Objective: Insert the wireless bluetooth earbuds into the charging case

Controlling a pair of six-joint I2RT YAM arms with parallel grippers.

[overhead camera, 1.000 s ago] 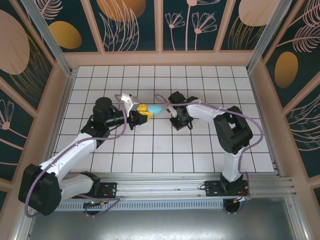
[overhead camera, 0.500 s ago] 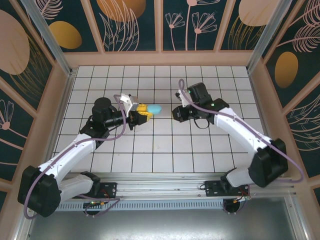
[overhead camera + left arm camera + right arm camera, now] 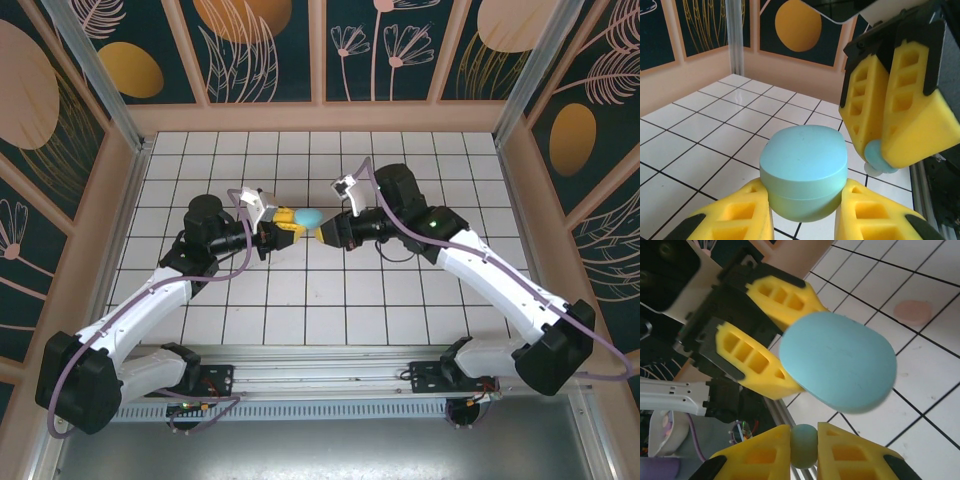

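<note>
The teal charging case [image 3: 804,172] is clamped by the left tool [image 3: 802,212], a teal earbud [image 3: 874,155] by the right tool [image 3: 804,440]; insertion is not yet done.

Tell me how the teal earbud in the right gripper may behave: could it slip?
The teal earbud looks rounded and smooth, so it may slip from the right gripper. It seems tiny beside the blue case, probably light, and would likely roll if dropped.

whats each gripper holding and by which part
Left gripper holds the teal-blue oval plastic case by its lower half's sides. Right gripper pinches a tiny teal-blue plastic earbud across its rounded body.
</note>
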